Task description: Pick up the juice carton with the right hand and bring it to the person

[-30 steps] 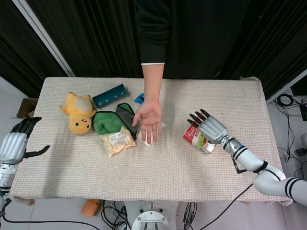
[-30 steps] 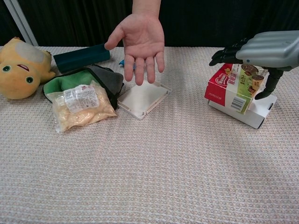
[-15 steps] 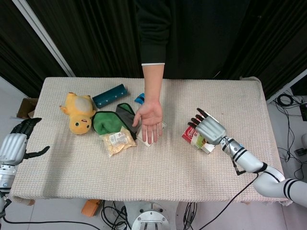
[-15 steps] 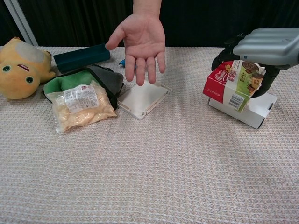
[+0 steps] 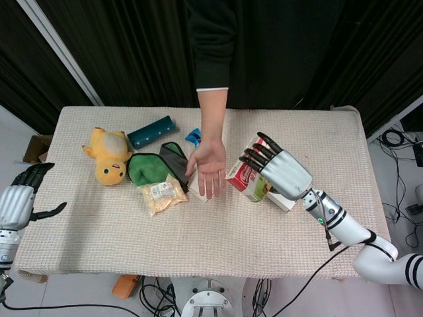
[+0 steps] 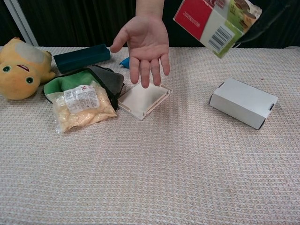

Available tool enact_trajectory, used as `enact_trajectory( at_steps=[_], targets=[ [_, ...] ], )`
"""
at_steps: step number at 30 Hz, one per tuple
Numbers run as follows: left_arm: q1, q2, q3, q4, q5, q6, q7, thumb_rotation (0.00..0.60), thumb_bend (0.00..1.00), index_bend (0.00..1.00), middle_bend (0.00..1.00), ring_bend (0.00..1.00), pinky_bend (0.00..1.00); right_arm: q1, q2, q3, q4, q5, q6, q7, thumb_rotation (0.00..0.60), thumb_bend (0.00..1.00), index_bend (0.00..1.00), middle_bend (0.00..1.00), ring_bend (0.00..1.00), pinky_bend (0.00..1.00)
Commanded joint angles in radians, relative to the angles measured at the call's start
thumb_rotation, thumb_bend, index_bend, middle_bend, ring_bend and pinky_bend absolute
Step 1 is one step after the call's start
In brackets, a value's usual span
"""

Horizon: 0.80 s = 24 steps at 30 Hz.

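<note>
My right hand (image 5: 283, 172) grips the red, white and green juice carton (image 5: 246, 179) and holds it tilted in the air above the table, a little to the right of the person's open palm (image 5: 209, 162). In the chest view the carton (image 6: 214, 23) fills the top right corner, well above the cloth; the hand itself is mostly out of that frame. The person's palm (image 6: 146, 43) faces up over a shallow white tray (image 6: 143, 100). My left hand (image 5: 20, 198) hangs open off the table's left edge.
A white box (image 6: 243, 101) lies on the cloth below the raised carton. At the left are a yellow plush toy (image 5: 109, 155), a teal tube (image 5: 151, 131), a green pouch (image 5: 148, 168), a bag of snacks (image 5: 160, 194) and a small blue item (image 5: 192, 136).
My right hand closed on the carton, lifted it off the white box and carried it up and left toward the person's palm. The left hand stayed put.
</note>
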Motion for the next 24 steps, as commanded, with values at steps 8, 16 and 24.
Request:
enact_trajectory(
  at_steps=[8,16,24],
  targets=[
    [-0.003,-0.005,-0.001,0.014,0.001,-0.004,-0.015,0.497,0.18,0.12,0.14,0.10,0.20,0.130,-0.219,0.080,-0.029,0.132,-0.107,-0.316,0.600,0.04,0.73,0.64,0.35,0.08],
    [-0.004,-0.011,-0.001,0.035,-0.004,-0.012,-0.034,0.498,0.18,0.12,0.14,0.10,0.20,0.174,-0.309,0.074,-0.017,0.293,-0.186,-0.534,0.600,0.00,0.16,0.20,0.04,0.00],
    [-0.002,-0.011,-0.001,0.039,-0.001,-0.004,-0.043,0.496,0.18,0.12,0.14,0.10,0.20,0.173,-0.311,0.071,-0.061,0.332,-0.149,-0.568,0.600,0.00,0.00,0.00,0.00,0.00]
  ],
)
